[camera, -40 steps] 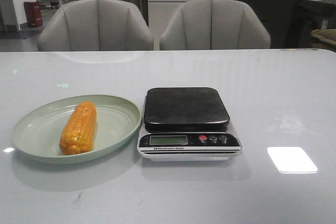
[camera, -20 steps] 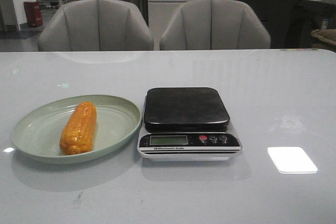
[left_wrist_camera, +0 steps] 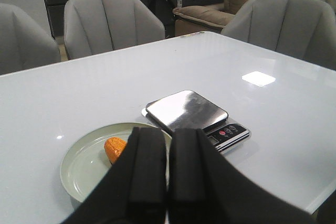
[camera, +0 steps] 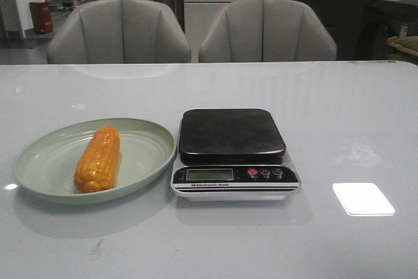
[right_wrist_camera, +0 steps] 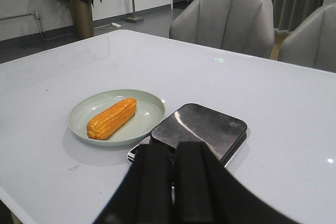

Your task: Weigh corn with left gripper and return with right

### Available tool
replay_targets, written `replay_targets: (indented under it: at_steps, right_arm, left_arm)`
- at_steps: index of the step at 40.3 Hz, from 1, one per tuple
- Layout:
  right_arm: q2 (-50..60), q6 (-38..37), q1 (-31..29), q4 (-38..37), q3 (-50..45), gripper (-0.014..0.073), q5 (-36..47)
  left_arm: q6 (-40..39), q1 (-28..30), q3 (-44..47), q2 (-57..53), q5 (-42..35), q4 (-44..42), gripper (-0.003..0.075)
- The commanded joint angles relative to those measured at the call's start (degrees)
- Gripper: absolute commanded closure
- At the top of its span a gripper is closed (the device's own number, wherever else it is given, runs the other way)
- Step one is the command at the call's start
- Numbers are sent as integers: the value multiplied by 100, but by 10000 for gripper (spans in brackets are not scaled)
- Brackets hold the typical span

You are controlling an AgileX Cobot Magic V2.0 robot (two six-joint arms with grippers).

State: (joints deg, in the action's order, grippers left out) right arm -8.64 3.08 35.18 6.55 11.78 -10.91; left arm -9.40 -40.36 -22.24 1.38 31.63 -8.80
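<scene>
The orange-yellow corn point(camera: 98, 159) lies on the pale green plate point(camera: 39, 168) at the left of the table. It also shows in the right wrist view point(right_wrist_camera: 111, 117), and partly in the left wrist view point(left_wrist_camera: 114, 149) behind a finger. The scale point(camera: 232, 136) stands right of the plate, its dark pan bare. My left gripper point(left_wrist_camera: 168, 167) is shut and empty, held high above the table short of the plate point(left_wrist_camera: 86, 163). My right gripper point(right_wrist_camera: 172, 177) is shut and empty, held high short of the scale point(right_wrist_camera: 202, 128). Neither gripper shows in the front view.
Two grey chairs point(camera: 121, 31) stand behind the table's far edge. A bright light reflection point(camera: 363, 198) lies on the table to the right of the scale. The scale's display and buttons point(camera: 264, 173) face the front edge.
</scene>
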Motion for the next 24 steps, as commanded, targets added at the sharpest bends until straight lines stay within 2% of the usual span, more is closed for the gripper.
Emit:
replay_targets:
  at_steps: [1,17,20,24]
  right_arm:
    - [-45,45,-28,-44,157,416,488]
    - [-45,45,-28,-44,157,416,488]
    - [-45,45,-28,-44,157,416,488]
    - [-45,45,-28,-44,157,416,488]
  left_arm:
    - [5,-2,-138,69,-438,-27,600]
    - [5,38,-82,69,-453,21,600]
    - [5,211,45,69,-491,110,600]
    - [5,767,260,69,-833,122,600]
